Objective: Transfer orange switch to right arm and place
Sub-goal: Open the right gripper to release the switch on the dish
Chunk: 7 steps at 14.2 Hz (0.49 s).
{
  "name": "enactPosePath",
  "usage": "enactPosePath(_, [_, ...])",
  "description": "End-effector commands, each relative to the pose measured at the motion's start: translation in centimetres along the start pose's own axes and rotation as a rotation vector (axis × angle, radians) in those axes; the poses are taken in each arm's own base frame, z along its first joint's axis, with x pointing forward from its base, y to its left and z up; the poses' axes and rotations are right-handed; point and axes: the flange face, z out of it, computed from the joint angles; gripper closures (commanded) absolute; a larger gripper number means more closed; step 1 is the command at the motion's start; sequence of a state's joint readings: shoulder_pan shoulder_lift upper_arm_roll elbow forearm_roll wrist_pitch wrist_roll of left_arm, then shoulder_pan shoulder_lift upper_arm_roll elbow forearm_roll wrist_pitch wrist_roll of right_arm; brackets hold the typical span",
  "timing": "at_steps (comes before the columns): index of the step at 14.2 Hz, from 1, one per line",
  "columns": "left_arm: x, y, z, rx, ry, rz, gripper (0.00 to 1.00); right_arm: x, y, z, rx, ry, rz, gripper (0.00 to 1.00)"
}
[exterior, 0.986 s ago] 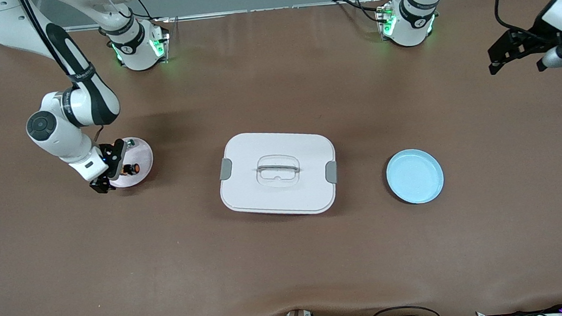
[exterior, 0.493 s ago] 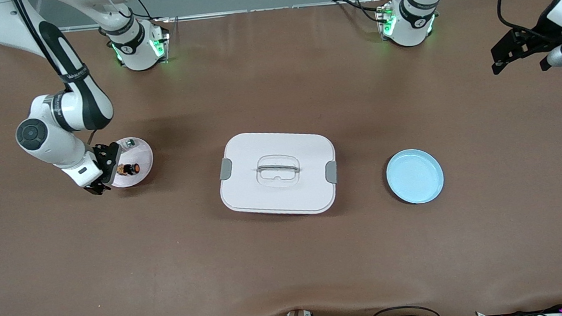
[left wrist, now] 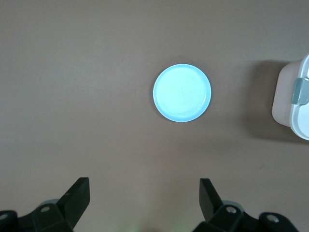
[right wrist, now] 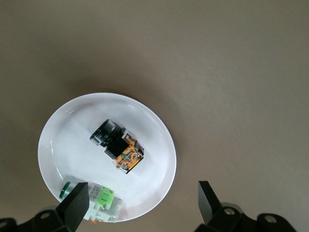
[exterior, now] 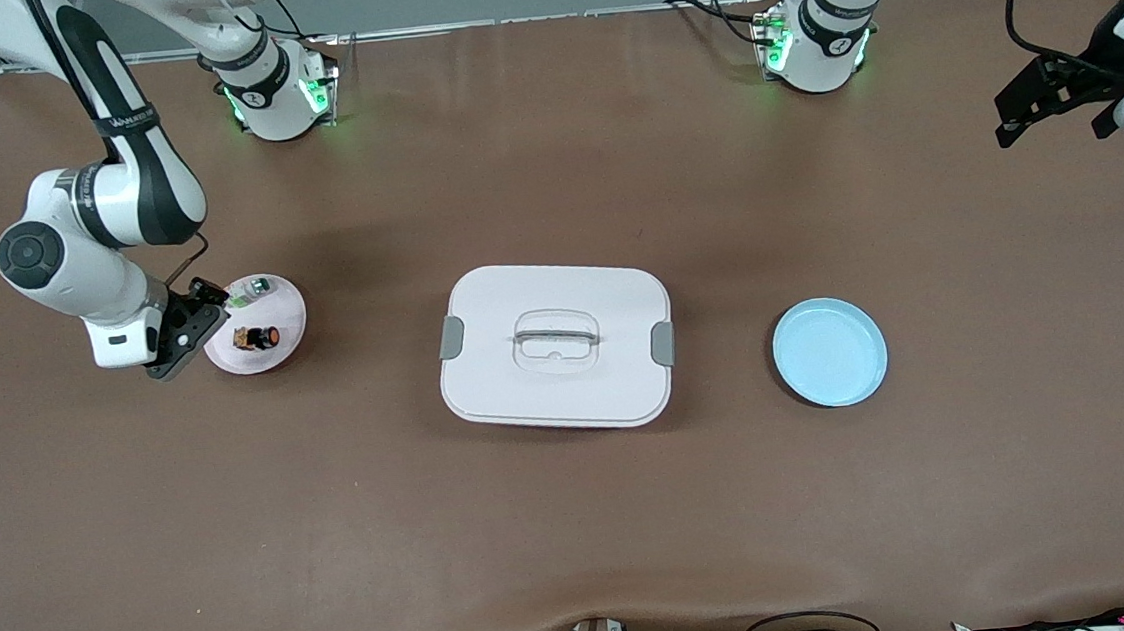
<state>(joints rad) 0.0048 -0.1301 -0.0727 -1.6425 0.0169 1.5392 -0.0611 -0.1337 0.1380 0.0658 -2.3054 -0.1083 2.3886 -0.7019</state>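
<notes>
The orange switch (exterior: 256, 337) lies on its side on a small pink plate (exterior: 283, 317) toward the right arm's end of the table. In the right wrist view the switch (right wrist: 118, 146) shows its black body with orange marks, in the middle of the plate (right wrist: 63, 130). My right gripper (exterior: 189, 320) hangs over the plate's rim, beside the switch and apart from it. That right gripper (right wrist: 142, 195) is open and holds nothing. My left gripper (exterior: 1053, 121) waits open and empty, high over the left arm's end of the table, its fingers (left wrist: 77, 193) spread wide.
A clear-and-green small part (exterior: 249, 292) sits on the same pink plate, close to one right finger (right wrist: 77, 203). A white lidded box (exterior: 556, 345) stands mid-table. A light blue plate (exterior: 830, 352) lies between the box and the left arm's end, also in the left wrist view (left wrist: 182, 92).
My right gripper has drawn back from the switch toward the right arm's end of the table; the switch stays on the plate. The left gripper has drifted slightly toward the table's end.
</notes>
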Motion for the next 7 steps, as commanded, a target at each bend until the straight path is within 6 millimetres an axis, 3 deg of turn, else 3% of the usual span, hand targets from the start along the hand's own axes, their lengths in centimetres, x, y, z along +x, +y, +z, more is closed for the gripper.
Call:
enactPosePath(1, [0.2, -0.8, -0.5, -0.012, -0.009, -0.012, 0.0, -1.5, 0.0, -0.8, -0.003, 0.005, 0.286, 0.0])
enactPosePath(7, [0.2, -0.9, -0.5, -0.005, -0.008, -0.021, 0.0, -2.1, 0.2, -3.0, -0.025, 0.044, 0.689, 0.0])
